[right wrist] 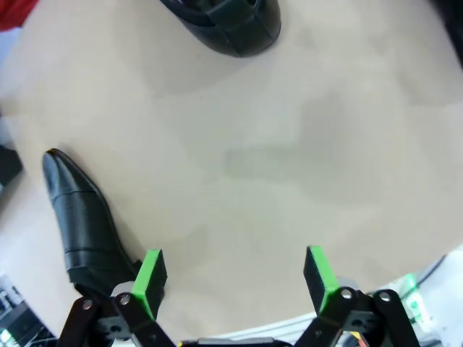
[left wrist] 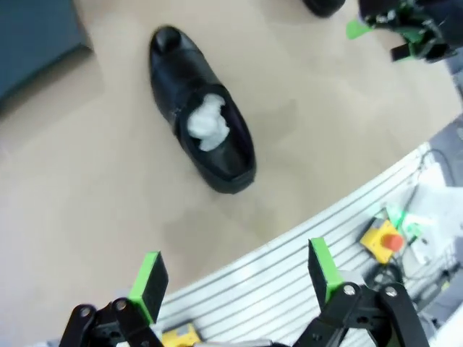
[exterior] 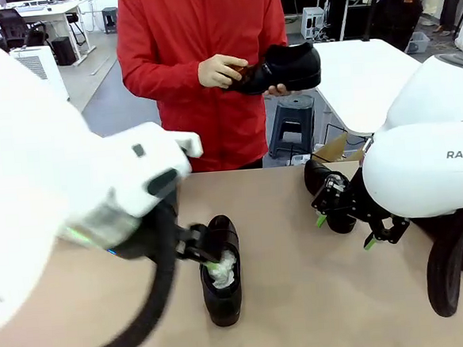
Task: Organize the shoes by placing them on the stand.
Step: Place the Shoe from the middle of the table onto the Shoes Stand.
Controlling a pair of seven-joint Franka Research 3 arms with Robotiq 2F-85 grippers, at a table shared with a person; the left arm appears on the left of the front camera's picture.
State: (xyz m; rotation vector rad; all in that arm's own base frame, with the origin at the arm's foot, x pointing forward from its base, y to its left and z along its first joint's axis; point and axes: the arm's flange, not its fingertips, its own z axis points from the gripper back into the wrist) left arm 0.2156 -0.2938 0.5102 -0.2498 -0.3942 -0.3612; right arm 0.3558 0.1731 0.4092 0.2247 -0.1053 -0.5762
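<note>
On the left, left pincer (left wrist: 235, 278): spread wide, nothing between the green pads (left wrist: 148, 285); hangs above the near edge of the table (exterior: 305, 311).
Below the left pincer, past the table edge: yellow box (left wrist: 383, 242) with a red button.
Stuffed shoe (exterior: 223, 277): flat on the table, ahead of the left pincer's fingertips and clear of them; heel end nearer the fingers, toe farther off; crumpled white paper (left wrist: 206, 123) fills the opening.
Held shoe (exterior: 284, 68): raised off the table, well beyond both pincers, gripped in both hands (exterior: 220, 71) of the person in the red top (exterior: 202, 88) at the far side.
Right pincer (right wrist: 234, 278): spread wide as well, bare table between the pads, holding nothing; hangs low over the right part of the table.
Third shoe (right wrist: 83, 217): flat on the table, outside the right pincer's span; heel end just beside the outer face of one finger, toe pointing away from the pincer; touching or not, cannot tell.
Between the two pincers: bare table, with the stuffed shoe closer to the left one.
</note>
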